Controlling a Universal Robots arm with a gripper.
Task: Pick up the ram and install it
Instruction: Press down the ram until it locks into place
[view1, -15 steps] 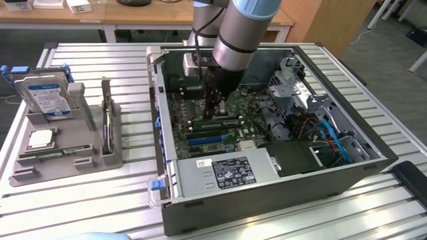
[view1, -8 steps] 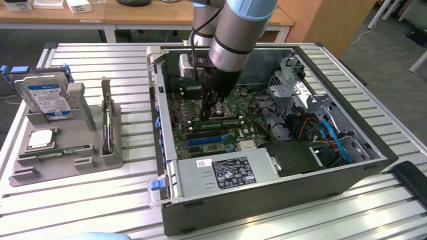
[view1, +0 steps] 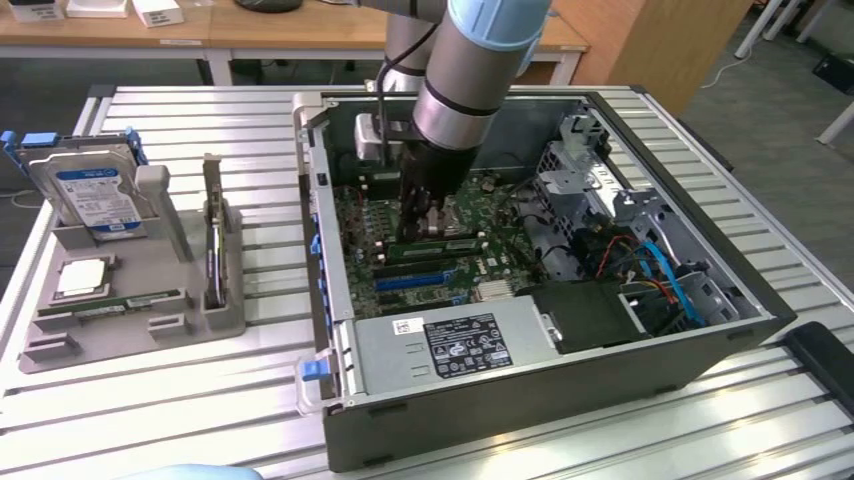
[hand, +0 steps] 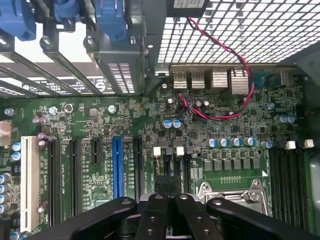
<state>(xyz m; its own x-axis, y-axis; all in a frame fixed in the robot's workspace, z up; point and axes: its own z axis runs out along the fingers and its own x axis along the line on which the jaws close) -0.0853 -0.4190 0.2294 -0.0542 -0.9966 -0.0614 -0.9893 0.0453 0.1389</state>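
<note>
A ram (view1: 114, 303), a narrow green stick, lies flat in the grey tray (view1: 174, 265) at the exterior view's left, far from my gripper. My gripper (view1: 427, 230) hangs inside the open computer case (view1: 534, 380), low over the motherboard (view1: 400, 270) beside the processor socket (hand: 235, 192). In the wrist view its black fingers (hand: 150, 205) are pressed together, so the gripper (hand: 167, 197) is shut, and I see nothing held. A green strip (view1: 441, 243) lies along the memory slots just beside the gripper; I cannot tell whether it is a seated stick. Dark memory slots (hand: 287, 172) run past the socket.
The tray also holds a hard drive (view1: 87, 190) with a blue-white label, a square silver processor chip (view1: 83, 277) and a thin card on edge (view1: 214, 240). Inside the case are a power supply (view1: 454, 345), drive cage (view1: 587, 170), blue cables (view1: 667, 280) and expansion slots (hand: 116, 165).
</note>
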